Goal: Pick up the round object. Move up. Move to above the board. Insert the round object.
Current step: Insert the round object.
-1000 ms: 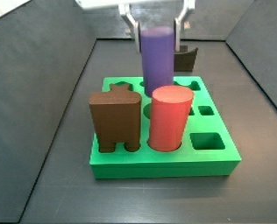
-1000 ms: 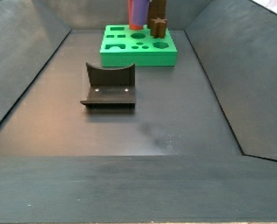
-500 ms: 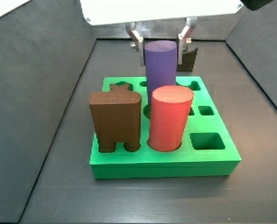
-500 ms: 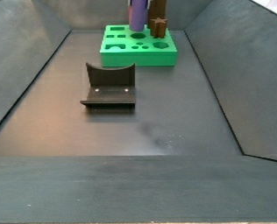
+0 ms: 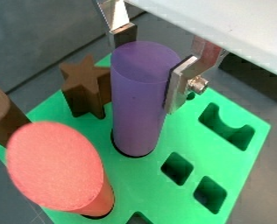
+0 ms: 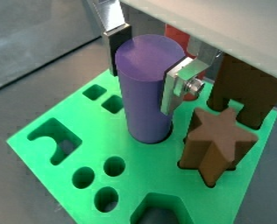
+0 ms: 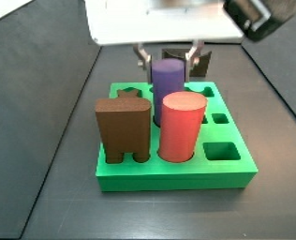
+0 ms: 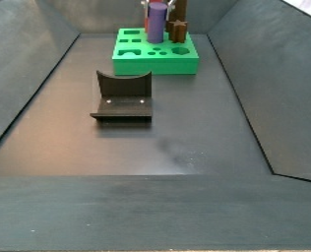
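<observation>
gripper sits low over the board, its silver fingers set either side of the round object near its top; whether the pads press on it or stand just off cannot be told. the round object stands upright with its lower end down in a round hole of the board, seen in both wrist views. a brown star piece stands in the board just beside it, and a red cylinder and a brown notched block stand nearer the front edge in a side view. the fixture sits on the floor well apart from the board.
</observation>
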Robot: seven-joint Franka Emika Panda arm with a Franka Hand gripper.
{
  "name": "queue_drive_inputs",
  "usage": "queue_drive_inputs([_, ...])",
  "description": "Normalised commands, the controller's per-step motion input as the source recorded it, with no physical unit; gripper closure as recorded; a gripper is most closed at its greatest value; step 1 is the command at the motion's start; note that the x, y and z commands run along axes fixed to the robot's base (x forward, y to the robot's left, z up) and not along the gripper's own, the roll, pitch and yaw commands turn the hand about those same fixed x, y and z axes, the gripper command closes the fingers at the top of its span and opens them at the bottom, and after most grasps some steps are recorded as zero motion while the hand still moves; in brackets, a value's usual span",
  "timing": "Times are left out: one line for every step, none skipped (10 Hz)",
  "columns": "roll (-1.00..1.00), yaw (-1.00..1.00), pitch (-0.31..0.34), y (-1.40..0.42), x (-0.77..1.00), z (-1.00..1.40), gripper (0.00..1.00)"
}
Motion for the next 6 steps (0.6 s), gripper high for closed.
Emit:
queue_drive_inputs([0.0, 0.0, -0.12, 0.0, 0.0, -0.48, 1.0])
queue_drive_inputs([0.03, 0.0, -0.124, 0.0, 0.0, -0.51, 1.0])
queue_drive_inputs([0.16, 0.01, -0.107, -0.04, 0.0, -0.64, 1.0])
queue_drive_inputs([0.38, 0.28, -0.047, -0.23, -0.09, -0.58, 1.0])
queue_drive_inputs([0.41, 0.4, 0.0, -0.17, -0.01, -0.48, 1.0])
queue_drive_inputs([0.39, 0.49, 0.0, -0.17, 0.05, -0.48, 1.0])
